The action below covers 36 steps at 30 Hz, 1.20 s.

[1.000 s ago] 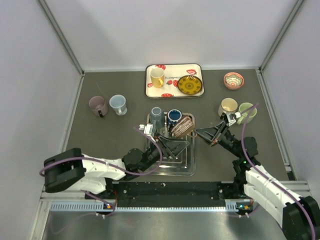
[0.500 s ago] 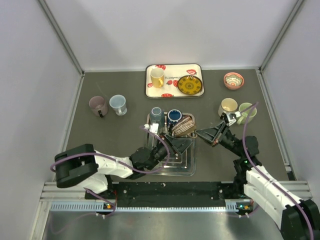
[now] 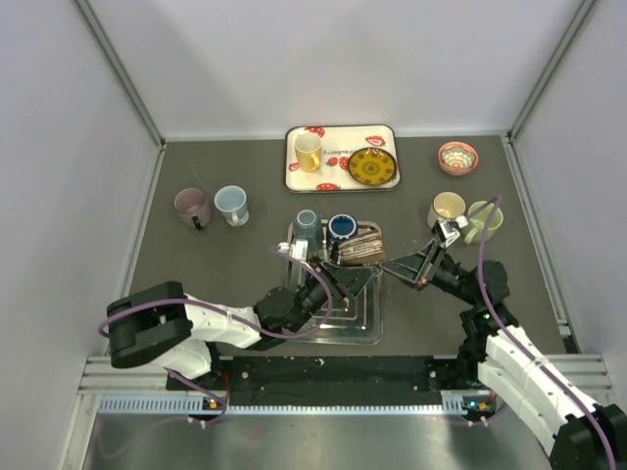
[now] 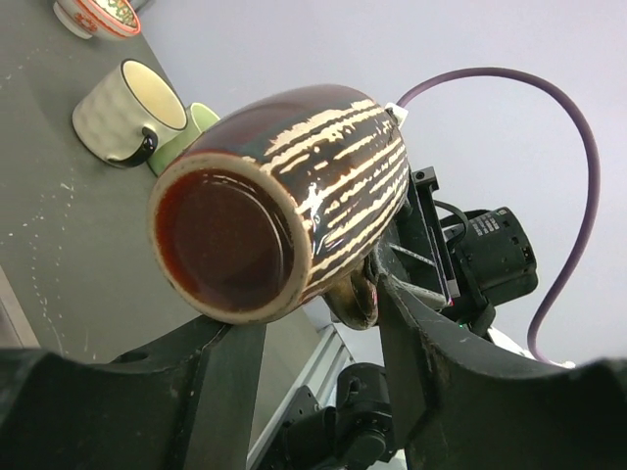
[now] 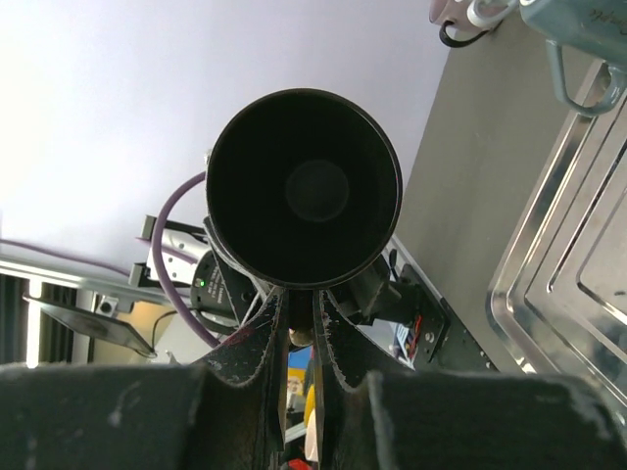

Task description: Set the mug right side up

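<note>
**Passing the mug across, on its side in mid-air**

The brown striped mug (image 3: 361, 247) hangs above the metal tray (image 3: 367, 323), lying sideways between the two arms. Its base faces the left wrist camera and its open mouth faces the right one. The right claw (image 3: 390, 264) is pinched together on the mug's lower edge. Whether it has the rim or the handle cannot be told from its own camera. The left claw (image 3: 345, 266) has a finger on either side of the mug's handle, both below the body. Those fingers are still open and merely flank it.

This looks like the handover step: the mug is up and half turned, but not yet upright. The next move probably calls for the left claw to close on the handle before the right one lets go. The glazed handle may slip. After that, a wrist roll should bring the mouth up, and then the mug can go down flat.
</note>
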### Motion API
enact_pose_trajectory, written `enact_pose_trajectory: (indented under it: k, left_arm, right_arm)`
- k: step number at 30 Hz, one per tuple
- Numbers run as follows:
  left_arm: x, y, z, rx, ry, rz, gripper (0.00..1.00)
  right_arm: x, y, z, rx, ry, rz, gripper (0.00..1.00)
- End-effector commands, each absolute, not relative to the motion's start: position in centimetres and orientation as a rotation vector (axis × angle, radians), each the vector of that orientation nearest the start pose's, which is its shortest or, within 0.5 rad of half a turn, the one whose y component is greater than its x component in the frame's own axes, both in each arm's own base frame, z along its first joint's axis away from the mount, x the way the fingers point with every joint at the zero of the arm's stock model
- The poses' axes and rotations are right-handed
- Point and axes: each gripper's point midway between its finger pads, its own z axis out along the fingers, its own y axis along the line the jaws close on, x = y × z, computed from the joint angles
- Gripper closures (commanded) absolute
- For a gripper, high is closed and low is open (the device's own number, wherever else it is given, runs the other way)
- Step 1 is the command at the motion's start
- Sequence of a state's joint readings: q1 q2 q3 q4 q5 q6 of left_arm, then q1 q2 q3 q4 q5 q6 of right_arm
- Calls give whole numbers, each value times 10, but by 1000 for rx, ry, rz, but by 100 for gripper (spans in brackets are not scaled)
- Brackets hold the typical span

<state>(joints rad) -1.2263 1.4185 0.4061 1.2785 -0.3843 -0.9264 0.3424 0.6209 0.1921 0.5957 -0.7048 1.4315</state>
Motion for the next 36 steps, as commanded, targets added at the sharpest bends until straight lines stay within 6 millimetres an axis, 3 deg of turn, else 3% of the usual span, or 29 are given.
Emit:
enact_pose_trajectory:
  k: [1,9,20,23,24,30,36]
  left_arm:
    - [172,-349,327,-248,1165,-1699,47]
    - [169,-350,335,-235,1138,-1724,51]
    - [168,-351,349,-230,1090,-1762,66]
    - [166,-351,353,-213,1071,-1773,87]
    - [165,-353,354,-200,1067,-1780,100]
    - [165,-355,346,-187,1112,-1786,100]
    - [155,-376,340,-23,1222,-1747,100]
  right_arm:
    - [159,217,266,84,1713,1863,100]
    - [158,218,261,51,1738,1831,100]
    - [155,220,250,11,1781,1800,100]
    - [153,219,247,2,1785,1795,100]
    - [153,220,247,-2,1785,1797,100]
    - [150,219,246,-17,1793,1790,100]
    - [150,219,245,-34,1842,1736,100]
